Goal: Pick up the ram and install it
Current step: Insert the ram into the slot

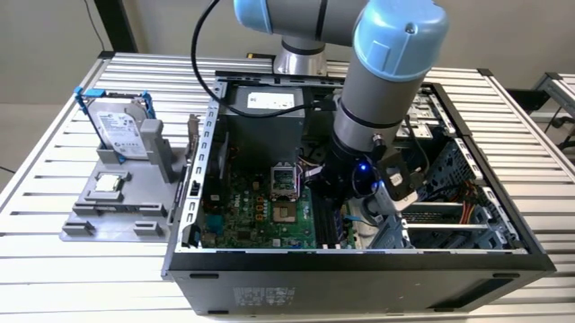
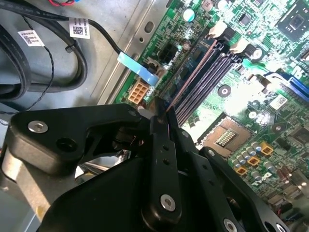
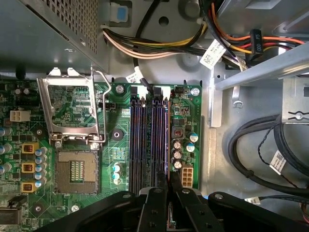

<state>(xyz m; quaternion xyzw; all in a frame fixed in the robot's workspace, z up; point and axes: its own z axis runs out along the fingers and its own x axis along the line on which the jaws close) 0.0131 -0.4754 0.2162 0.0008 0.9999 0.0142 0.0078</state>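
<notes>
Inside open black metal computer case [image 1: 359,259] on slatted table [image 1: 45,202]: green motherboard [image 1: 252,219]; black claw [image 2: 161,113] pinching thin ram [image 2: 193,72] edge-on over long slots [image 3: 149,140].

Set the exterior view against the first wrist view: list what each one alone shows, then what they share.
Exterior view alone: the slatted metal table, the grey hard drive in its blue frame standing on a grey holder, a small square silver processor chip on that holder, and the blue-grey robot arm reaching into the open black computer case.

First wrist view alone: bundled yellow, orange and black cables and the black hand, seen close above the dark memory slots.

Both: the green motherboard and its open processor socket.
</notes>
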